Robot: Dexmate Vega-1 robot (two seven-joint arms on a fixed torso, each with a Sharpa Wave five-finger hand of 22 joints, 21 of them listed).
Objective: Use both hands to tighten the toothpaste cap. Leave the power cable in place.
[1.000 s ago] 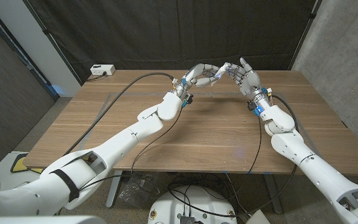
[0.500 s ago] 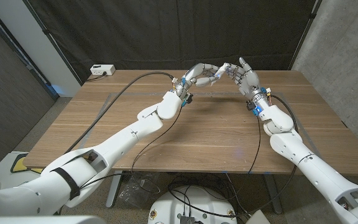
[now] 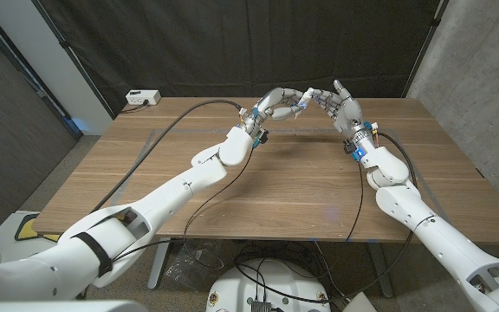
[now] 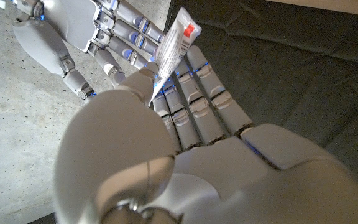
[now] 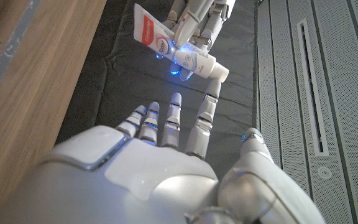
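The left hand (image 3: 277,103) grips the body of the toothpaste tube (image 5: 178,50) in the air above the far middle of the wooden table (image 3: 275,186), cap (image 5: 218,72) pointing at the right hand (image 3: 343,107), whose fingers are spread and hold nothing, one fingertip (image 5: 212,87) just beside the cap. To tighten well, I judge the right fingers should close squarely around the cap and turn while the left holds firm. The tube is soft, flat-crimped white laminate with red print; the cap is a small, smooth white cylinder.

White toothpaste tube (image 5: 178,48), capped (image 5: 219,72), held in air by left hand (image 3: 277,105).
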